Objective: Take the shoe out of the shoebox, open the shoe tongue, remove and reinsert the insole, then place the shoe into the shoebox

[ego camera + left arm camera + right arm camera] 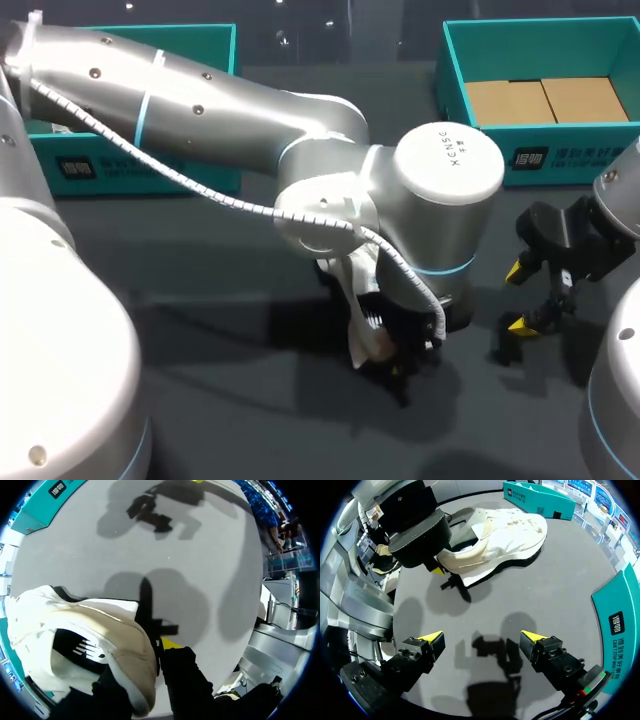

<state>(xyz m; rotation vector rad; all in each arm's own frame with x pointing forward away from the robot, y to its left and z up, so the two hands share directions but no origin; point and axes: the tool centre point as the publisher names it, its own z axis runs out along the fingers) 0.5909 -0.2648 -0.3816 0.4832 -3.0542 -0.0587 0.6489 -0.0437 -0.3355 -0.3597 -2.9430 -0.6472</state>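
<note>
Shoe (80, 645), a white one, is sitting out in the middle of the table (530, 595), well apart from both boxes. I cannot tell whether its sole is resting on the surface or hanging just above it. The left claw (150, 662) is pinching the shoe's heel end between its two fingers. The right claw (481, 639) is hovering near by, fingers spread wide and nothing between them. Farther back, a teal box (455, 75) with a brown floor is standing at the far right, and a second teal box (140, 165) at the far left.

The pinch seems to be sitting on a soft, thin edge, so the shoe may be swinging or slipping free if the arm is turning quickly. The right claw, going for the tongue or insole, could be knocking the shoe out of that hold or bumping the other claw.

In the head view the left arm is hiding nearly all of the shoe. The right wrist view is showing its whole length, and only the left wrist view is showing the grip up close.
</note>
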